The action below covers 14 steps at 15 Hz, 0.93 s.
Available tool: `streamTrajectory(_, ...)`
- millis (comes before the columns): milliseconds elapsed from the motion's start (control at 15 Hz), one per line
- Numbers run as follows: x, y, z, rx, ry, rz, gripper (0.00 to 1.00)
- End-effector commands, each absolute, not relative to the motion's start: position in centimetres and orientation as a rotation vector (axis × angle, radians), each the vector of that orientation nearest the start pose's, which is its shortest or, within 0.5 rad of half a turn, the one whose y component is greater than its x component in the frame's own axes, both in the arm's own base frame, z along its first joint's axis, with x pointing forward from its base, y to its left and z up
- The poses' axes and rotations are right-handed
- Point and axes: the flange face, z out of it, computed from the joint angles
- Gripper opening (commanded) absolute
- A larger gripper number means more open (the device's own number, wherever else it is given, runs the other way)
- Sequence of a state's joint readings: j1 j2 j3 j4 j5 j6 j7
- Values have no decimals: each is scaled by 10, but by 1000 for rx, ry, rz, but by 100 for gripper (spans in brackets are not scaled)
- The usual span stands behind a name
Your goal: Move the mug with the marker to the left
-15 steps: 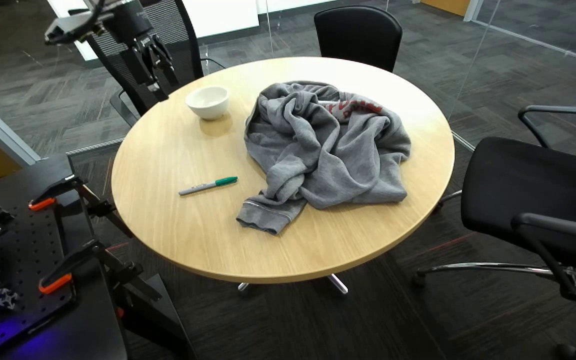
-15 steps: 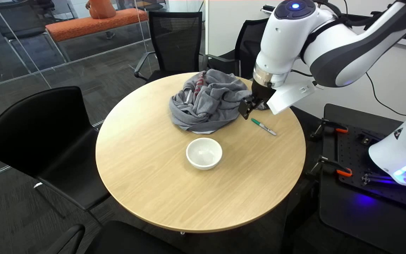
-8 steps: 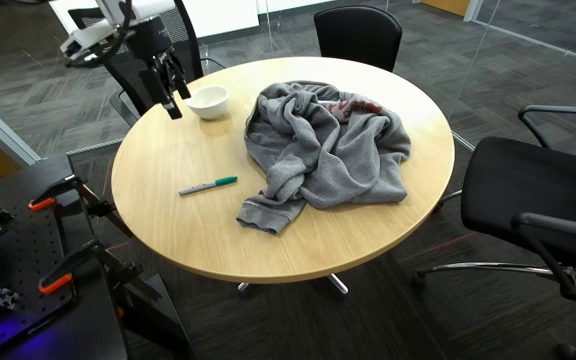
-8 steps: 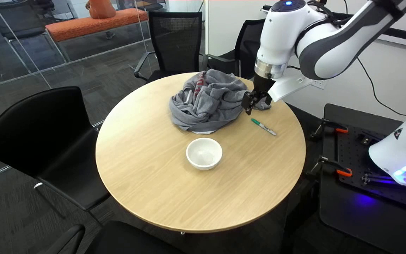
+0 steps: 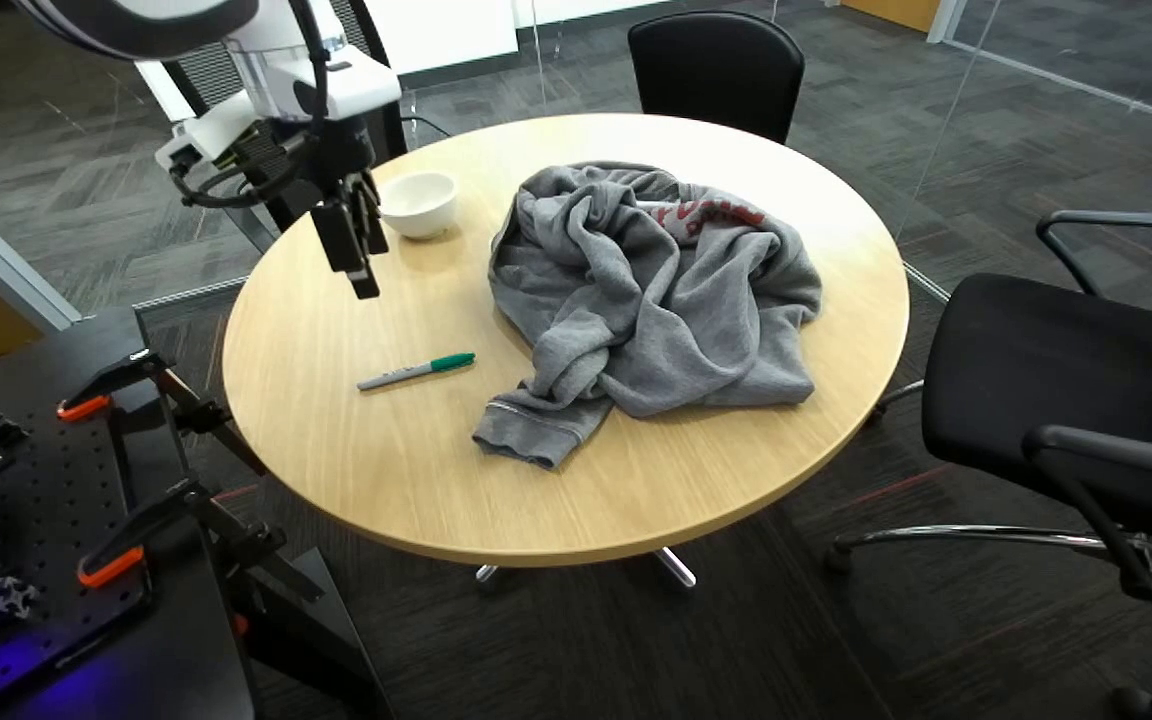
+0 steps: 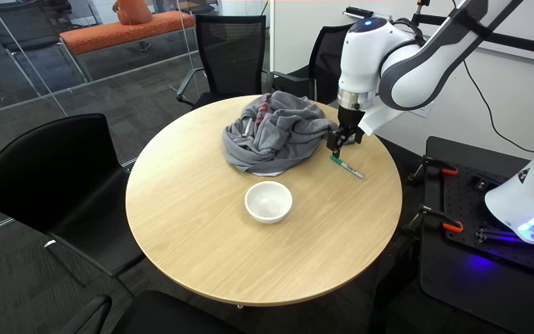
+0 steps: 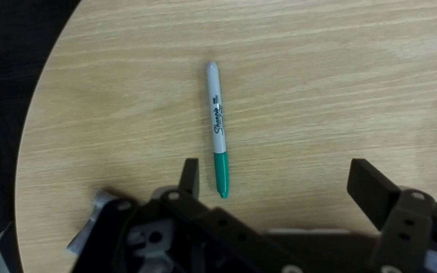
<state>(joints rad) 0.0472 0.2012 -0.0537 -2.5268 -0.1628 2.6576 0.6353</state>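
Observation:
The mug, a small white bowl-like cup (image 5: 421, 208), stands upright on the round table; it also shows in an exterior view (image 6: 268, 202) but is out of the wrist view. The marker, grey with a green cap (image 5: 416, 372), lies flat on the table, apart from the mug, in both exterior views (image 6: 346, 167) and in the wrist view (image 7: 217, 129). My gripper (image 5: 373, 270) is open and empty above the table near the marker (image 6: 346, 145). In the wrist view the fingertips (image 7: 274, 167) are wide apart, and the green cap lies between them in the picture, closer to the left finger.
A grey cloth heap (image 5: 656, 300) lies on the table (image 5: 436, 500) beside the marker; part of it shows at the lower left of the wrist view (image 7: 85, 229). Chairs (image 6: 54, 185) stand around the table. The black stand (image 6: 480, 278) with the robot base is beside the table.
The open gripper has moved lower and across the table toward the marker's cap end. The mug, the marker and the cloth have not moved.

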Motion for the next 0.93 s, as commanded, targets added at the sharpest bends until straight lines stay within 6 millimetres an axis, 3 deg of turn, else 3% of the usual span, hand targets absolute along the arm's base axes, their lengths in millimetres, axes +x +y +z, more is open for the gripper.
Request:
streamTrajectory(0, 456, -13, 176, -3159, 736, 101, 100)
streamTrajectory(867, 459, -40, 115, -3143, 616, 92, 100)
